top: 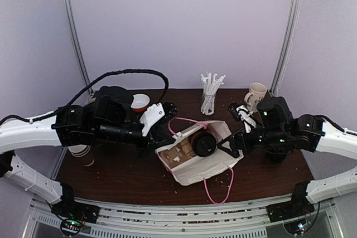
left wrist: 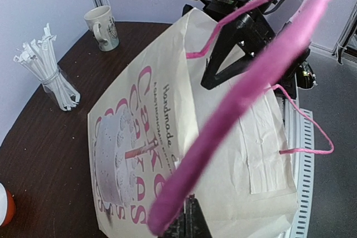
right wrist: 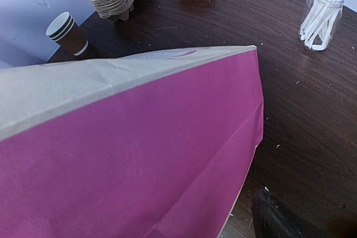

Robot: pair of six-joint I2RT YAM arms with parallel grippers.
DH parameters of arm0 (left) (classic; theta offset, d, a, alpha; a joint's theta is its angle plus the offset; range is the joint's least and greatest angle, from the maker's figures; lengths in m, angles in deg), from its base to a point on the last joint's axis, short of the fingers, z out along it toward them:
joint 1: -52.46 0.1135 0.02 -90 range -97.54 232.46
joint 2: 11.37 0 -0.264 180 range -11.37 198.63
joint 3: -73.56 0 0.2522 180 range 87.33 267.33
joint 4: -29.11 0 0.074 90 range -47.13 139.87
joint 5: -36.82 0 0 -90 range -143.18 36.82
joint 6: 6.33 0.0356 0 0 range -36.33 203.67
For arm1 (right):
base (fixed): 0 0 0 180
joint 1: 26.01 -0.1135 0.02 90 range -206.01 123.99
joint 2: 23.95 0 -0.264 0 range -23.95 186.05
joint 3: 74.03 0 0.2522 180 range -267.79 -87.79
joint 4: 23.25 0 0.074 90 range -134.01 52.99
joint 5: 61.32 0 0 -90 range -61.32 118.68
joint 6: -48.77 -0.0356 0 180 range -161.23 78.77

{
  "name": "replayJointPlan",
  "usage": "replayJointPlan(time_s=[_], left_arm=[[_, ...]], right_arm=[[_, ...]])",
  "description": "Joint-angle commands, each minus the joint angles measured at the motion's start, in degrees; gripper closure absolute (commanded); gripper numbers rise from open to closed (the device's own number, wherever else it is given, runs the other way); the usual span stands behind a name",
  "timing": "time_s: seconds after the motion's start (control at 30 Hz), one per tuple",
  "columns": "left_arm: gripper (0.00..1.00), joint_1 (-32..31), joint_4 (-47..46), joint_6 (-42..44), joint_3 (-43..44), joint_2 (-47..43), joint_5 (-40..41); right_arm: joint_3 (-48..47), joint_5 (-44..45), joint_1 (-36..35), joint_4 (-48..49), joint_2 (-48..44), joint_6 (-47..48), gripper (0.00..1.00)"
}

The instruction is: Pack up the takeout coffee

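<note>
Between your two tools, the coffee [top: 204, 144] sits in the bag [top: 198, 174] mouth, slightly nearer the right tool [top: 231, 149]. Your left tool [top: 166, 132] is clenched on the bag's rim. Whether the right tool grips anything, you cannot tell.

A paper bag [top: 201, 168] is held up tilted over the middle of the dark table [top: 122, 179]. Its open mouth is taken up by cardboard and the takeout coffee [top: 204, 144]. The left gripper [top: 167, 132] and right gripper [top: 230, 147] press close on either side, blocking both flanks. A jar of straws [top: 208, 97] stands near behind the bag, and a mug [top: 255, 96] sits far right. A pink handle loop [top: 218, 189] trails toward the near edge. The table is bare at front left. A stack of cups [top: 82, 154] appears half hidden under the left arm.
</note>
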Motion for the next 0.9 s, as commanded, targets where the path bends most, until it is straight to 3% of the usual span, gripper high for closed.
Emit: replayJointPlan(time_s=[0.0, 0.27, 0.4, 0.67, 0.87], left_arm=[[1.00, -1.3, -2.8, -0.8, 0.5, 0.8, 1.7], [1.00, -1.4, -5.6, -3.6, 0.1, -0.3, 4.6], [1.00, -0.8, -7.4, -8.0, 1.4, -0.6, 7.4], [1.00, 7.1, -3.0, -22.7, 6.4, 1.4, 5.6], [1.00, 14.6, 3.1, -31.7, 6.9, 1.5, 1.2]], right_arm=[[0.8, 1.2, -0.5, 0.7, -2.0, -1.5, 0.15], [-1.9, 1.3, -0.7, 1.9, -1.6, -2.4, 0.12], [-8.4, 4.0, -0.6, 0.5, 1.7, -4.4, 0.11], [-23.9, 3.1, -0.2, -5.7, 11.8, -4.4, 0.00], [-32.2, 2.8, 1.9, -9.1, 12.7, -3.5, 0.00]])
